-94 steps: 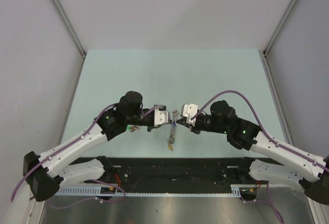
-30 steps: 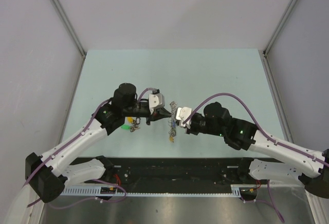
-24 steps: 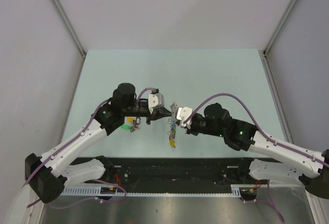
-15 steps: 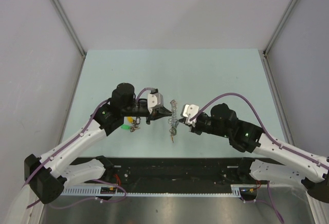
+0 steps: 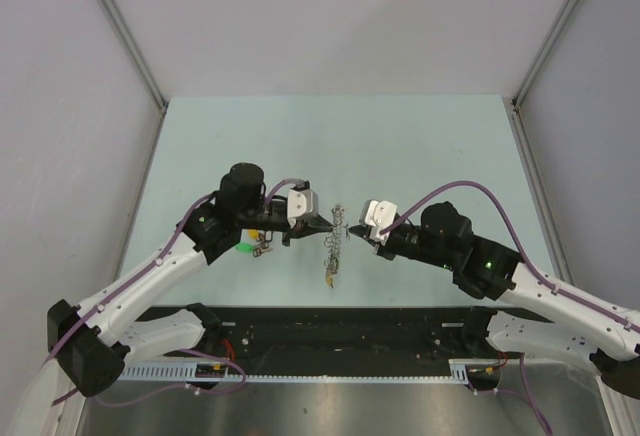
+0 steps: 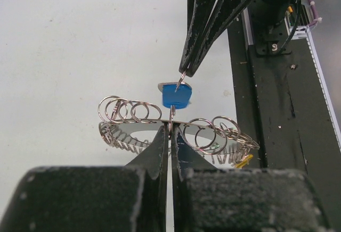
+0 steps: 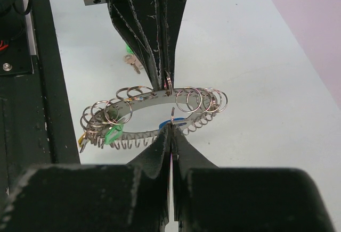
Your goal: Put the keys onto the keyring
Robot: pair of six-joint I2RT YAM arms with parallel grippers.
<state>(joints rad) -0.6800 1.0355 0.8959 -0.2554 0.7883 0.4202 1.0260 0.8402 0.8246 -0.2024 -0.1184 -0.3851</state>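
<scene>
- Pale green tabletop (image 5: 420,146) fills the cell, with plain grey walls (image 5: 330,16) on three sides and a black rail (image 5: 330,331) along the near edge.
- At the centre, the left gripper (image 6: 170,136) has its jaws pressed fully together. The tips pinch the flat metal band of the keyring (image 7: 144,98) and hold it up off the tabletop.
- The right gripper (image 7: 171,133) faces it from the other side of the keyring, jaws likewise closed tight. They nip the thin wire loop of a blue-tagged key (image 6: 176,94).
- That key hangs over the keyring, between the two sets of fingertips and just beside the spot where the left gripper holds the band. Whether its wire loop touches the band cannot be told.
- In both wrist views the keyring lies roughly level as a wide oval. From above it shows edge-on, a thin line running from the grippers toward the rail.
- Small split rings (image 6: 128,109) fringe the keyring all round, some standing up and some hanging down.
- A green tag (image 7: 112,134) and a yellow tag (image 6: 242,160) hang at the end of the keyring nearest the rail.
- More loose keys (image 5: 262,247) lie flat on the tabletop, near the keyring on the left arm's side and partly under that arm's wrist. Bright green and yellow plastic shows among them.
</scene>
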